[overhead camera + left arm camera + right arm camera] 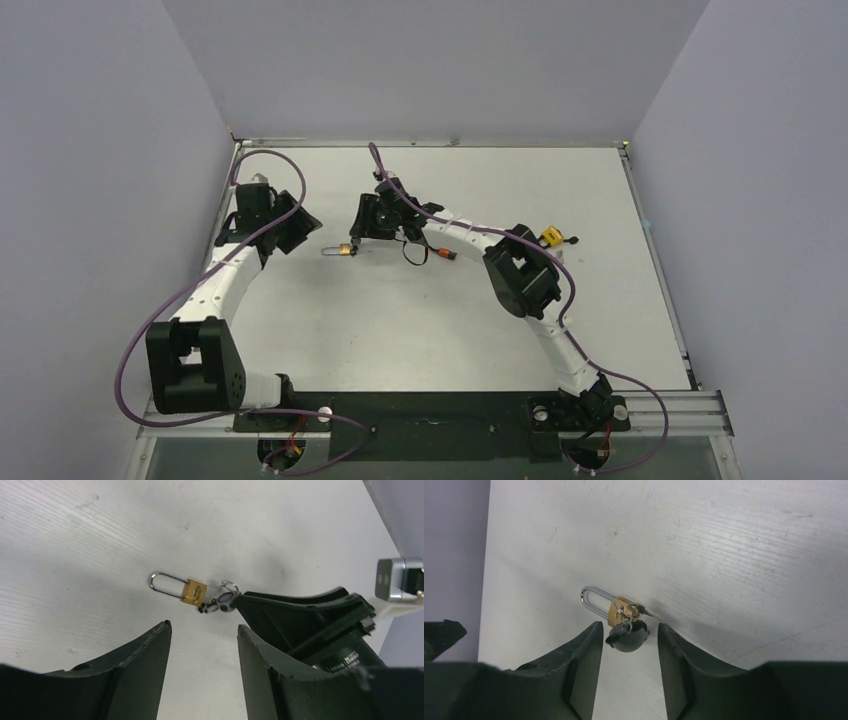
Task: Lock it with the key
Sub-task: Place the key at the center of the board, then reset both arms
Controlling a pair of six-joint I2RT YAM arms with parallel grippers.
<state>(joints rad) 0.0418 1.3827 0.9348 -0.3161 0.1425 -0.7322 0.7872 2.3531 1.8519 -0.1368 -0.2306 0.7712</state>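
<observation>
A small brass padlock (345, 250) with a silver shackle lies flat on the white table. The key (628, 637) has a black head and a wire ring, and it sticks out of the padlock's body (620, 609). My right gripper (629, 624) is open, one finger on each side of the key head with a gap on both sides. My left gripper (204, 626) is open and empty, a short way back from the padlock (194, 592). In the left wrist view a right gripper finger (300, 615) reaches the key (220, 602).
A small yellow-and-black object (550, 237) lies right of the right arm's elbow. An orange piece (446, 255) and a black cable loop (412, 252) lie just right of the padlock. Grey walls enclose the table on the left, back and right.
</observation>
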